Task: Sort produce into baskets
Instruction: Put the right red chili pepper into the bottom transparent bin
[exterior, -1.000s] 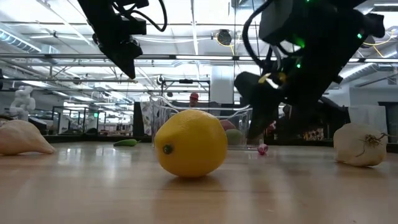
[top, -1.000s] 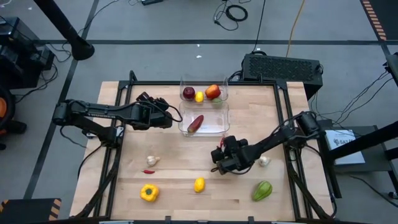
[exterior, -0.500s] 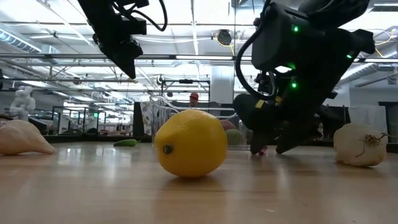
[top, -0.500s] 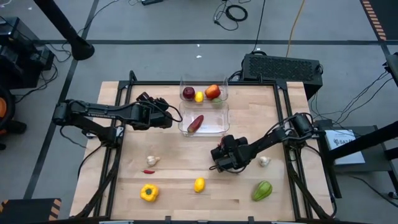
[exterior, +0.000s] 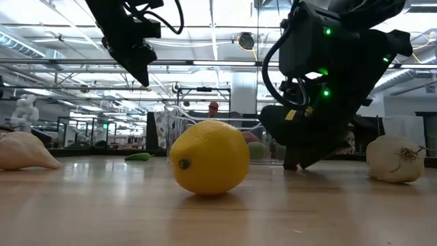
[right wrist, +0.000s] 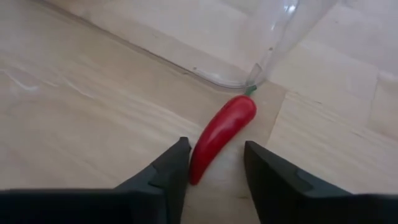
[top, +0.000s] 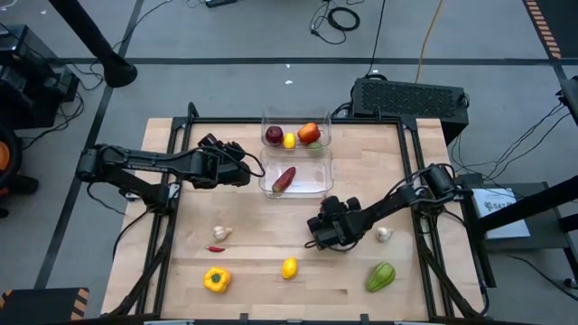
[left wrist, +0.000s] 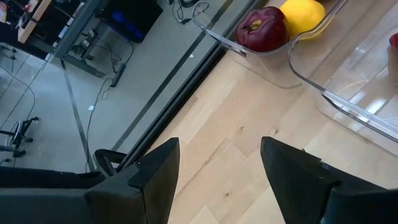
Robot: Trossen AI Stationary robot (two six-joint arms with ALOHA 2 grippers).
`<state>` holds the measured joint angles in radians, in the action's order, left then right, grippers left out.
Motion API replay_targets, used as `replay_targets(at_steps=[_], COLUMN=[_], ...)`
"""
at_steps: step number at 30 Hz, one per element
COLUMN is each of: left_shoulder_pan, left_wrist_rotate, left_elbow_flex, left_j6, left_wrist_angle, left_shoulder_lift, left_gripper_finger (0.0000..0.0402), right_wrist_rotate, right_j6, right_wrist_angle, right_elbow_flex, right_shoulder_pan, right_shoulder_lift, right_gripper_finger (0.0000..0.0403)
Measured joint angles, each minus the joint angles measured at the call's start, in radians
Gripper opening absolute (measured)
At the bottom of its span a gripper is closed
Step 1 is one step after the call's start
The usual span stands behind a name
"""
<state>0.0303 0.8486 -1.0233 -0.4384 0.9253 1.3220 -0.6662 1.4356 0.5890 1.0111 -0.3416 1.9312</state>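
While low, right hand (right wrist: 214, 168) astride chilli (right wrist: 222, 135)

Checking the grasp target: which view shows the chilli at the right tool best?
Right wrist view: the red chilli lies on the wood between the right tool fingers, stem toward the bin corner. High and low views hide it behind that arm; left wrist misses it.

No legible text; white label (top: 499, 204) right of table bears print, too small, perhaps.

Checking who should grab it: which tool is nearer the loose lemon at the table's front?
Right. The right tool is down on the table just behind the lemon; the left tool hovers far back beside the baskets.
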Motion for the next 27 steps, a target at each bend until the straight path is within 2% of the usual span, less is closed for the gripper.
replay_targets(at_steps=[9, 16, 27], left_shoulder_pan=[0.000, 0.000, 0.000], left_wrist_rotate=[0.000, 0.000, -0.001], left_elbow_flex=[0.000, 0.000, 0.000], left_j6=[0.000, 0.000, 0.000], left_wrist_angle=[0.000, 0.000, 0.000], left_shoulder_lift=[0.000, 0.000, 0.000], left_gripper_finger=[0.0232, 0.0232, 0.0232], right_wrist_rotate=[0.026, 0.072, 0.142], right_j6=[-0.042, -0.096, -0.175], right_wrist_angle=[0.002, 0.020, 0.031], right_elbow_flex=[0.000, -0.006, -0.006], right_shoulder_pan=[-0.001, -0.001, -0.049], right_shoulder_lift=[-0.003, -0.053, -0.170], right_gripper_finger=[0.0087, 0.0056, 0.0044])
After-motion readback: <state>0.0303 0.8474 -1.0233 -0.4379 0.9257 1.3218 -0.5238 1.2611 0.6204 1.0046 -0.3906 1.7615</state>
